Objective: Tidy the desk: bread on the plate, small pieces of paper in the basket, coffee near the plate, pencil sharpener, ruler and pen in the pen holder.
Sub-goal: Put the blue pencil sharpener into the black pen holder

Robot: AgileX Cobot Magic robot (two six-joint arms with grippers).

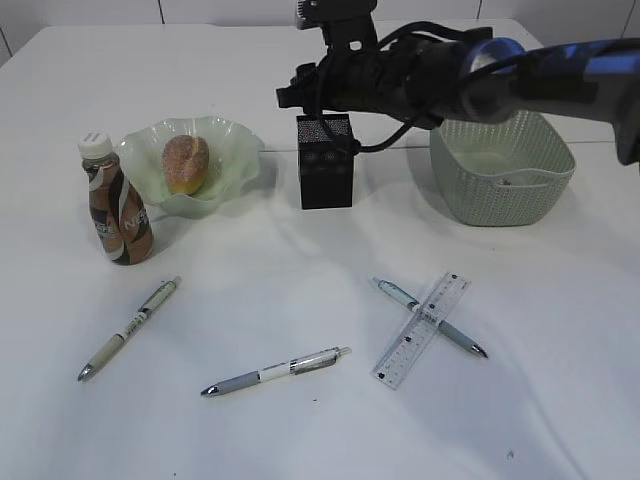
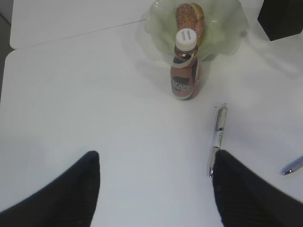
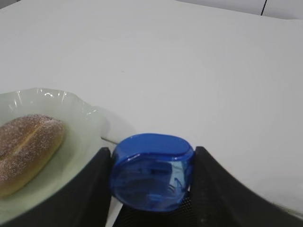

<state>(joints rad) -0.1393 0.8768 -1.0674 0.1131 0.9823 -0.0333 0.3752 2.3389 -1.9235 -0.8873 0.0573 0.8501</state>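
My right gripper (image 3: 150, 165) is shut on a blue pencil sharpener (image 3: 151, 172) and holds it just above the black mesh pen holder (image 3: 189, 213). In the exterior view the right arm reaches across to the pen holder (image 1: 326, 175). The bread (image 1: 186, 163) lies on the green plate (image 1: 235, 150), with the coffee bottle (image 1: 118, 205) upright beside it. Three pens (image 1: 130, 328) (image 1: 278, 371) (image 1: 462, 340) lie on the table, and the clear ruler (image 1: 423, 330) lies across the right one. My left gripper (image 2: 156, 189) is open and empty over bare table, near one pen (image 2: 218, 137).
A green woven basket (image 1: 500, 165) stands at the back right, under the right arm. The left wrist view also shows the bottle (image 2: 185, 71), the plate (image 2: 227, 28) and a corner of the pen holder (image 2: 284, 19). The left gripper does not show in the exterior view.
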